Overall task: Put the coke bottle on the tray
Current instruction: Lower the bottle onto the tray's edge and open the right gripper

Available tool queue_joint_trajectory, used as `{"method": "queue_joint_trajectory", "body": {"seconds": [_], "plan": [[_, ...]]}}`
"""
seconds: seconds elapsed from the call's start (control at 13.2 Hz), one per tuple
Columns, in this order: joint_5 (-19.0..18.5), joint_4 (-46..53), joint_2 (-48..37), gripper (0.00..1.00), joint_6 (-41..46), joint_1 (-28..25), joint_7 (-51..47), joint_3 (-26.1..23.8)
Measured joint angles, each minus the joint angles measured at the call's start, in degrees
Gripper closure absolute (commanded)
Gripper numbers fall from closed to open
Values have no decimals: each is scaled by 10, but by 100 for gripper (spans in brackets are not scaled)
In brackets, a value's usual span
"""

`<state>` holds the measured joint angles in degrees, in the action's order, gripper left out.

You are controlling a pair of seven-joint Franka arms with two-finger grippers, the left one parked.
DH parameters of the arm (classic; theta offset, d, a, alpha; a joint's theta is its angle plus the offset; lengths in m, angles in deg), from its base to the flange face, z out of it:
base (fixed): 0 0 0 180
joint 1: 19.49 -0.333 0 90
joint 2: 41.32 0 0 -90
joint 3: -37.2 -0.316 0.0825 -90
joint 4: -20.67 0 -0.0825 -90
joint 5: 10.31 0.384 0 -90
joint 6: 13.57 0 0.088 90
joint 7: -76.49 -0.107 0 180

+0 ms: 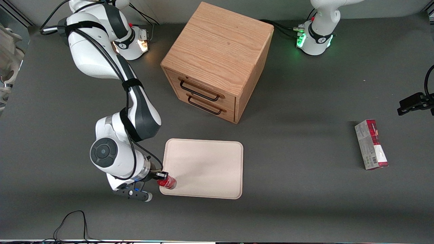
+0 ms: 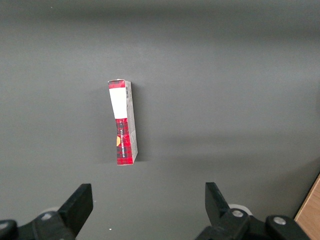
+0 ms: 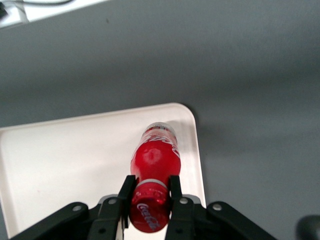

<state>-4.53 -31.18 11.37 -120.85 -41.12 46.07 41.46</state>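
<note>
Grey table (image 1: 305,203) carries tray (image 1: 206,162), wooden cabinet (image 1: 217,57), carton (image 1: 371,144); pincer (image 1: 162,177) over tray corner.

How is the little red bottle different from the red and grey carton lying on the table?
The bottle is round and red, held by the gripper above the tray's corner. The carton is a flat-sided box, grey and red, lying untouched on the table toward the parked arm's end. Both carry red.

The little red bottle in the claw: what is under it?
Under the small red coke bottle, held at its neck by the gripper, lies a corner of the cream-beige tray. Its base hangs clear of the tray.
</note>
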Motion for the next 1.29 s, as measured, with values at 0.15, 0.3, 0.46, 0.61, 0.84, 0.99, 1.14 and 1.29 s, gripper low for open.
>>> {"method": "queue_joint_trajectory", "body": {"seconds": [0.15,0.3,0.46,0.61,0.84,0.99,1.14,1.29], "plan": [[0,0,6,100,22,0,0,0],[0,-2,8,60,29,0,0,0],[0,-3,9,0,29,0,0,0],[0,-4,9,0,29,0,0,0],[0,-3,8,0,29,0,0,0],[0,1,5,0,36,0,0,0],[0,1,0,0,41,0,0,0],[0,1,0,0,41,0,0,1]]}}
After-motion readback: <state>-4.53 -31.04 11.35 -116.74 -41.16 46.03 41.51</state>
